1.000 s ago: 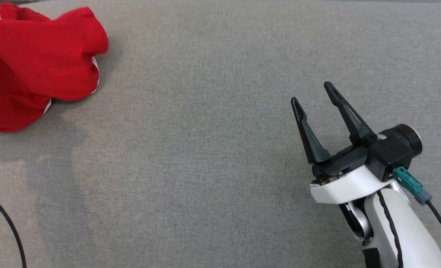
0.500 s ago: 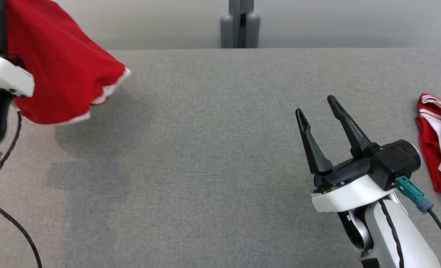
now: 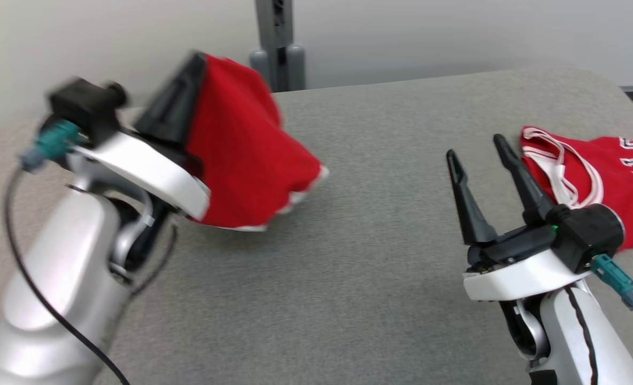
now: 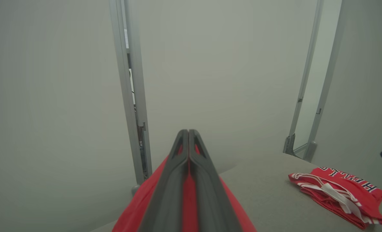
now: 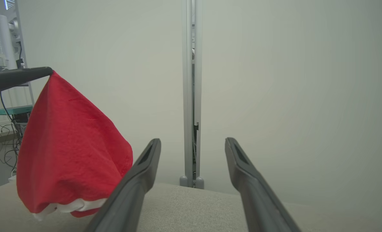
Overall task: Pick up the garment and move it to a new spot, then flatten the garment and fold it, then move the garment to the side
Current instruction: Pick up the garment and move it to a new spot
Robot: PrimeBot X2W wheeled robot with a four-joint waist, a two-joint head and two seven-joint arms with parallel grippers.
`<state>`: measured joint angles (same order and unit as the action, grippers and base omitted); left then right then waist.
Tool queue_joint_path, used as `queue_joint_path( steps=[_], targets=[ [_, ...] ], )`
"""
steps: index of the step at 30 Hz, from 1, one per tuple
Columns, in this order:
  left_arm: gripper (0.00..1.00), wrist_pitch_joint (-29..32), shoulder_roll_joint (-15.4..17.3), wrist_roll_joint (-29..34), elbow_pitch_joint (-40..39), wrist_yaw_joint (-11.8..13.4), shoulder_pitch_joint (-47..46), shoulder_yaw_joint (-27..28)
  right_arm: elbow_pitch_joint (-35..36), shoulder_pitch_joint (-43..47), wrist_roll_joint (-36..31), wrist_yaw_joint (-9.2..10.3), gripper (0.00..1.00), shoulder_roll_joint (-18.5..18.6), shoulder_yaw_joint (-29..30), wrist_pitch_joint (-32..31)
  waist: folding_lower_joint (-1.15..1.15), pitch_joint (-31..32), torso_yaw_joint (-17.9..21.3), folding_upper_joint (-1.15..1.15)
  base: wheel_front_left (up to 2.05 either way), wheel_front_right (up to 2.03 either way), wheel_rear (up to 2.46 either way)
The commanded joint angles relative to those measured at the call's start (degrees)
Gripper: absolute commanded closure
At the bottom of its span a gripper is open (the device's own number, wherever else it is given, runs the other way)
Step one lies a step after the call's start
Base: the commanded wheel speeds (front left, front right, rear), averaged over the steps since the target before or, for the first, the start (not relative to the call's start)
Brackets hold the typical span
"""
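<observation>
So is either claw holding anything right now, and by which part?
The left gripper is shut on the garment, pinching a peak of cloth from which the rest hangs. The right gripper is open and empty.

Middle of the desk [image 3: 380, 224] is sitting wide open between the arms, so there's plenty of room to sweep through. On the left, the garment [image 3: 241, 155] is hanging from the pinched left hand [image 3: 196, 59], hem dangling right down near the desk, blocking that side. A jersey [image 3: 610, 182] is hogging the far right corner, just behind the spread right hand [image 3: 474, 146]. A post [image 3: 276, 32] is standing behind the back edge.
</observation>
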<state>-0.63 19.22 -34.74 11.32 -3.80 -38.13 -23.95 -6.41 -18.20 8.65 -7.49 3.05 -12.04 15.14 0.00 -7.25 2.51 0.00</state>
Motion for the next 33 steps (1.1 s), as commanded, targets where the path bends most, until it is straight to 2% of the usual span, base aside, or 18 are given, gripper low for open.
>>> queue_joint_path(
  steps=[1, 7, 14, 16, 18, 26, 33],
  targets=[
    [1.00, 0.40, -0.75, 1.20, -2.11, 0.86, 1.86, -1.82, 0.31, 0.59, -0.30, 0.00, 0.00, 0.10, 1.21, 0.01, 0.00, -0.57, 2.76, 0.00, 0.00, 0.00, 0.00],
    [1.00, -0.37, -5.77, 4.34, -2.25, 3.33, 5.76, -7.76, 1.01, 0.88, 0.42, -0.01, 0.00, 0.01, 2.26, 0.02, 0.00, -1.79, 7.23, 0.00, 0.00, 0.00, 0.00],
    [1.00, -3.42, -10.61, 9.64, 5.77, 4.03, 7.49, -15.41, 1.11, 0.86, 1.81, -0.01, 0.00, 0.01, 2.68, 0.02, 0.00, -3.08, 10.65, 0.00, 0.00, 0.00, 0.00],
    [0.58, -4.31, -11.65, 10.13, 8.17, 4.03, 7.36, -16.40, 1.14, 0.71, 2.07, -0.01, 0.00, 0.00, 2.62, 0.02, 0.00, -3.40, 11.11, 0.00, 0.00, 0.00, 0.00],
    [0.00, -5.09, -12.00, 10.61, 10.54, 3.73, 7.31, -17.24, 1.10, 0.66, 2.23, -0.01, 0.00, -0.01, 2.65, 0.02, 0.00, -3.58, 11.32, 0.00, 0.00, 0.00, 0.00],
    [0.00, -8.90, -12.84, 9.13, 14.39, 4.06, 6.04, -15.68, 0.76, 0.94, 1.94, 0.00, 0.00, 0.00, 3.64, 0.01, 0.00, -2.76, 10.26, 0.00, 0.00, 0.00, 0.00],
    [0.00, -13.15, -10.02, 7.49, 13.07, 6.88, 6.53, -9.65, 0.66, 1.54, 0.82, -0.01, 0.00, -0.01, 3.36, 0.01, 0.00, -0.28, 7.91, 0.00, 0.00, 0.00, 0.00]
  ],
)
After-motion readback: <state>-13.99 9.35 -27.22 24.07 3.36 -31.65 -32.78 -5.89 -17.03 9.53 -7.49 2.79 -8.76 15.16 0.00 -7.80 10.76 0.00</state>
